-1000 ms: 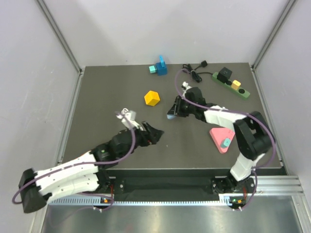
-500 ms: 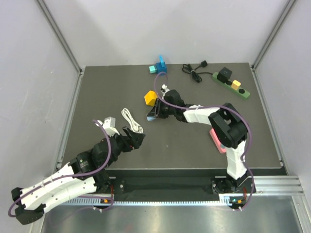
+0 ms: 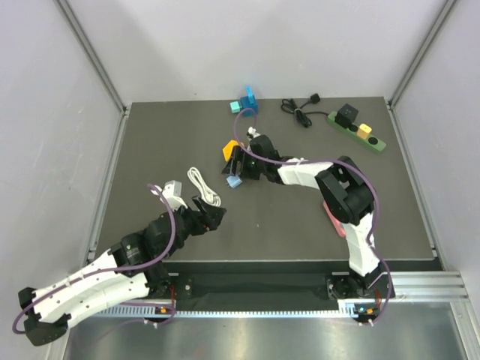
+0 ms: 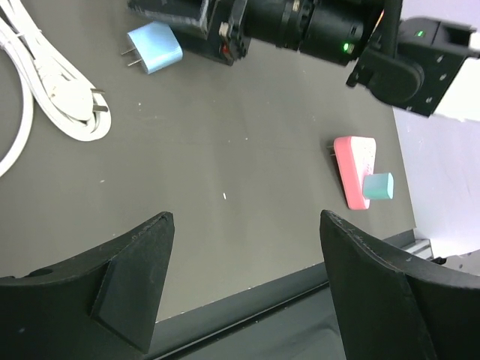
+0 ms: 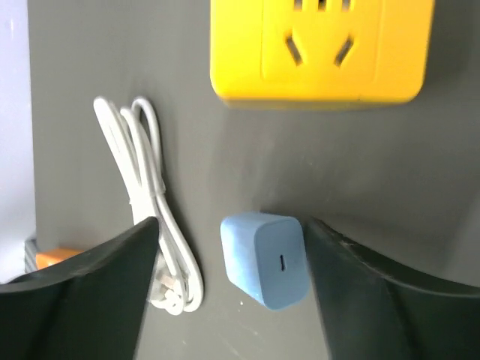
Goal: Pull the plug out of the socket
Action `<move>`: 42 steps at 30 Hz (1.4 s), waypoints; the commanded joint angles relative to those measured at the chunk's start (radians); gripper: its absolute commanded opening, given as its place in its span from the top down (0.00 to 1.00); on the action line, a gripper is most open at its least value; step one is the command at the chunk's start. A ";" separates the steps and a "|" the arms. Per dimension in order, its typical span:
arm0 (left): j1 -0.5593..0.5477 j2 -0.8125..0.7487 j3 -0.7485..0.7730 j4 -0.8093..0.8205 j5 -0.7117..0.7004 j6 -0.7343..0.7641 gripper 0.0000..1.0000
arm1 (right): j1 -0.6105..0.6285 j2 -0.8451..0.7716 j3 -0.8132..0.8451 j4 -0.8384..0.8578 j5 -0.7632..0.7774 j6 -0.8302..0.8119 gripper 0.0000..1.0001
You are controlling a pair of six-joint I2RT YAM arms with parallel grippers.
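Plug (image 5: 264, 259) lies loose midway across the bench (image 3: 157, 142), beside the white cable (image 5: 146, 191). It was just dropped as the right claw (image 3: 238, 169) spreads apart. The green socket (image 3: 357, 131) sits by the far right corner, so the pull looks finished. Left claw (image 4: 244, 217) gapes empty.

The dark grey table (image 3: 150, 142) carried a scatter of small things. At its far right corner lay the green power strip (image 3: 379, 145), set slantwise, with a coiled black cable (image 3: 300, 112) just beside it and blue blocks (image 3: 246, 103) at the far edge. Near the middle sat a yellow socket cube (image 5: 322, 45), a pale blue charger (image 5: 266, 259) close by, and a bundled white cable (image 3: 201, 183) further left. A pink wedge (image 4: 351, 163) lay toward the near right.
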 commanded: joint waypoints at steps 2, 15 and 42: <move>0.003 0.029 -0.018 0.072 0.027 -0.012 0.18 | 0.012 -0.025 0.095 -0.151 0.073 -0.083 0.16; 0.003 0.288 -0.081 0.463 0.238 -0.004 0.24 | -0.047 -0.442 0.030 -0.625 0.523 -0.203 0.00; -0.111 1.669 0.528 1.370 0.518 -0.122 0.35 | -0.633 -1.183 -0.416 -0.949 0.406 -0.341 0.00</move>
